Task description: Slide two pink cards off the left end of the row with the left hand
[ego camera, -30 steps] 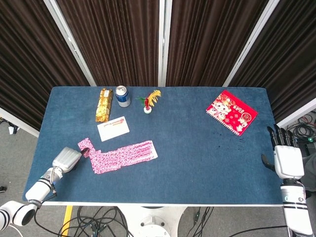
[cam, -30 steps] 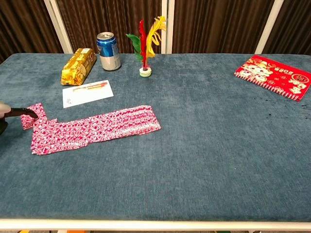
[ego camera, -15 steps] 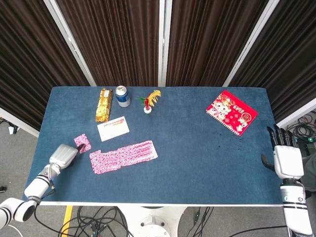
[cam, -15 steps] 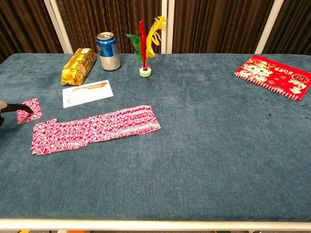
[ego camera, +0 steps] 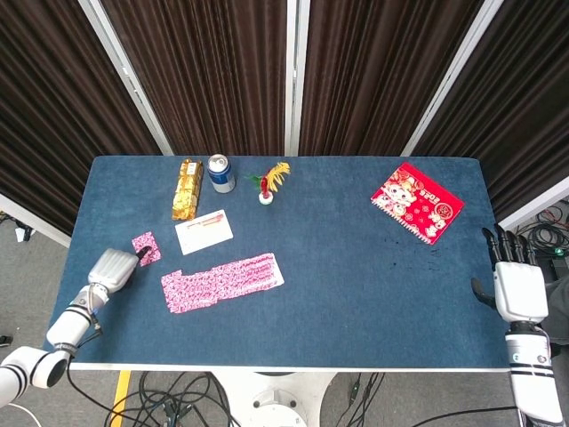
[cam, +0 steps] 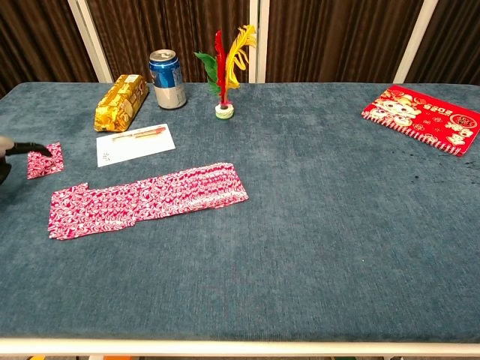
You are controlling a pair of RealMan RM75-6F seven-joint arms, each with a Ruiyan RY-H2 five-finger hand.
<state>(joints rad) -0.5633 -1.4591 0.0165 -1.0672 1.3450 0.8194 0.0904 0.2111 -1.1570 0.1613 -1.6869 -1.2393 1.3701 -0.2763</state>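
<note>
From the head view, the left robot hand lies low on the counter near its left edge, a dark fingertip pressing on the middle of a single pink card. That card now sits apart from the row of pink cards, up and to the left of it, just beside the white card. The hand holds nothing; it is pressing down, though whether its other fingers are spread or curled I cannot tell from here. The right robot hand rests off the right edge of the counter with its fingers straight and apart, holding nothing.

From the chest view, only the dark fingertip of the left hand shows at the frame edge, touching the separated card near its middle. The row lies slanted, its left end slightly stepped.

One card looks done, so a second is left. To do it well, the fingertip should lift cleanly, come down flat on the top card at the row's left end, press lightly enough to drag only that one, and pull left without skewing the rest.
</note>
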